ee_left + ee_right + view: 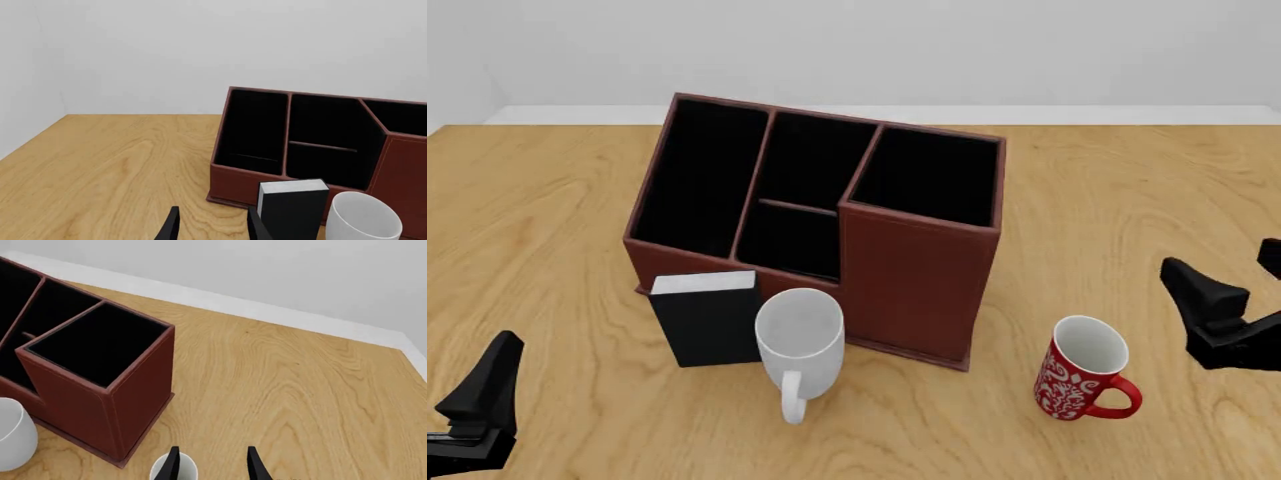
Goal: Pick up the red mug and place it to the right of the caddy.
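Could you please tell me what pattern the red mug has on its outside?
The red mug has a white floral pattern on red, clearest in the front view.

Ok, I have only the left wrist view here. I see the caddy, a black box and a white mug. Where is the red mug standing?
Observer: The red mug stands upright, to the right of the caddy in the front view and apart from it.
Operator: Which way does its handle point?
Observer: To the right and a little toward the arms' side.
Operator: Is the right gripper holding anything?
Observer: No. The right gripper is open, with nothing between its fingers, and the mug's white rim shows close to them in its wrist view.
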Robot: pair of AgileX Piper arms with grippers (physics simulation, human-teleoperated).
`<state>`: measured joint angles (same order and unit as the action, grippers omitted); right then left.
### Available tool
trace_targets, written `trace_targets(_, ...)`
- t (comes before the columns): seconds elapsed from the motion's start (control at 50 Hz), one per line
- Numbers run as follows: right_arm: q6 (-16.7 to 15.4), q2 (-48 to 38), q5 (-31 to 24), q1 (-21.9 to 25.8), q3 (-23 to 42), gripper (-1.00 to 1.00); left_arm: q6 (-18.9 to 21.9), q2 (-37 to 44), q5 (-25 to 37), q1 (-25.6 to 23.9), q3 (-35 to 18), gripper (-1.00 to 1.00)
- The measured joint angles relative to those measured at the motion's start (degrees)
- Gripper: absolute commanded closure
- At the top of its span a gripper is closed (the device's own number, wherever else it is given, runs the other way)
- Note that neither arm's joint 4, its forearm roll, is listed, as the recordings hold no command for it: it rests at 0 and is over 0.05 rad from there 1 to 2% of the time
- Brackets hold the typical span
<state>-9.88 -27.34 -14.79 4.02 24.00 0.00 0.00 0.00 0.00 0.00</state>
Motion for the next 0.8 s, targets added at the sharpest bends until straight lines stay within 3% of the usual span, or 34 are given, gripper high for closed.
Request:
trace_targets(0.18,-3.7,-7.3,-4.5,1.1,5.6,-1.0,0.0,0.0,0.0,0.0,0.0,-1.0)
trace_targets(0.38,-7.7,-12.5,-7.1,3.0,6.8,-1.0,0.0,0.0,0.0,0.0,0.0,-1.0)
trace_targets(0.8,-14.1,-13.7,-14.7,5.1,5.8,-1.0,0.0,0.0,0.0,0.0,0.0,-1.0)
